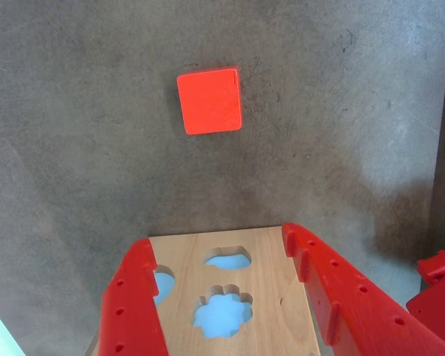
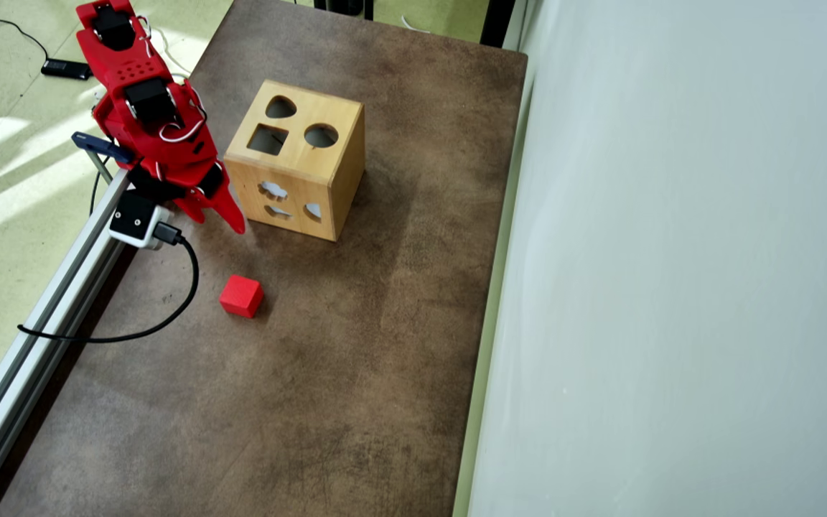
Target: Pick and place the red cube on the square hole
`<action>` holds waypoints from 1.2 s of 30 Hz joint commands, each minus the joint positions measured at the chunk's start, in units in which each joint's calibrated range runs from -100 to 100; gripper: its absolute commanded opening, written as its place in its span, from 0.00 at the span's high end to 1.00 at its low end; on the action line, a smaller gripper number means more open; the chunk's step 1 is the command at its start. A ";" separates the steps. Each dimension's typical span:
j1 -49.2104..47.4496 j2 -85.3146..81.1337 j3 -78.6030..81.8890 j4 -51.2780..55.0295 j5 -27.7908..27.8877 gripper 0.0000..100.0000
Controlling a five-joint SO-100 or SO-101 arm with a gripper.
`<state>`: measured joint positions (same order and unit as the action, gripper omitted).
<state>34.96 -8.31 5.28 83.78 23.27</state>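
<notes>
One red cube [image 2: 241, 296] lies on the table [image 2: 356, 373], apart from the gripper [image 2: 230, 215], whose jaws are seen parted w/ nothing between them in the wrist view.
Cube is judged light, rigid, smooth-faced, not fragile; best taken across two opposite flat sides, approx. mid-height, jaws squared to faces. Box [image 2: 297, 159] stands near; square hole [image 2: 267, 139] is seen on top beside two other cutouts; contents can't be told, interior hidden.

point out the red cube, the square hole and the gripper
red cube [image 2: 241, 295]: overhead view, top face
square hole [image 2: 267, 139]: overhead view, dark opening in box top
gripper [image 1: 224, 241]: wrist view, between fingertips
</notes>
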 commanded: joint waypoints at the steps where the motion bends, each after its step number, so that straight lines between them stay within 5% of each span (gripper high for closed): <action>1: 0.33 -0.31 -2.24 0.14 -0.20 0.73; 36: 0.33 2.06 -2.42 4.72 -0.20 0.66</action>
<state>34.96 -6.61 5.28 88.86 23.27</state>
